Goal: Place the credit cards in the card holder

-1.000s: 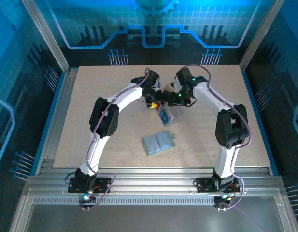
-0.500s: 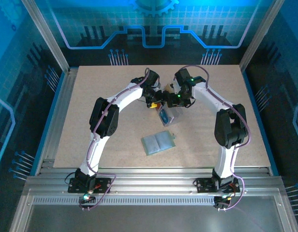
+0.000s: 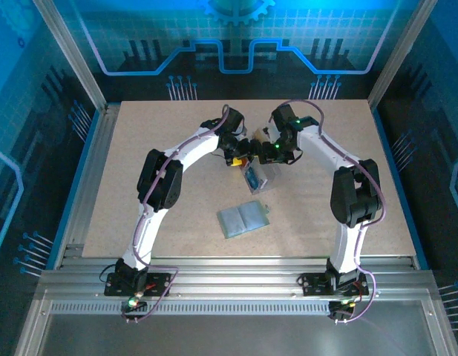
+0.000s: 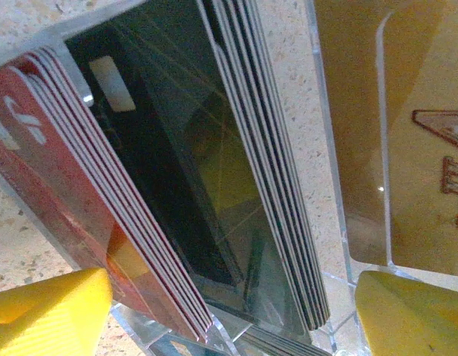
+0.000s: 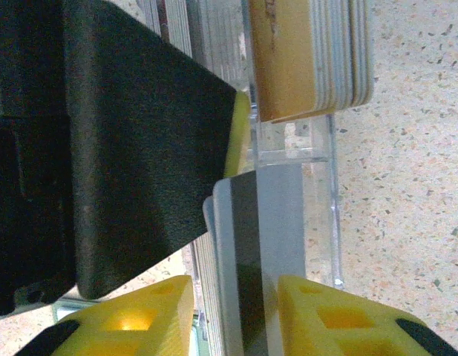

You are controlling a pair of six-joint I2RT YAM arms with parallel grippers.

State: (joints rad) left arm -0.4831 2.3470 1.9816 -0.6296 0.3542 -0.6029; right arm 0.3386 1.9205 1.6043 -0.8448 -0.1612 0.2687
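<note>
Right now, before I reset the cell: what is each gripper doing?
Left gripper: open, straddling the clear tray.
Right gripper: around a grey card; grip cannot be told.

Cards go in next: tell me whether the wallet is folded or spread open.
Spread open, it appears: the wallet lies flat on the table as two panels with a crease between them.

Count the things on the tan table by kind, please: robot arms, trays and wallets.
White-and-black robot arms: 2
Clear plastic compartmented tray: 1
Flat sage-green folding wallet: 1
Total: 4
</note>
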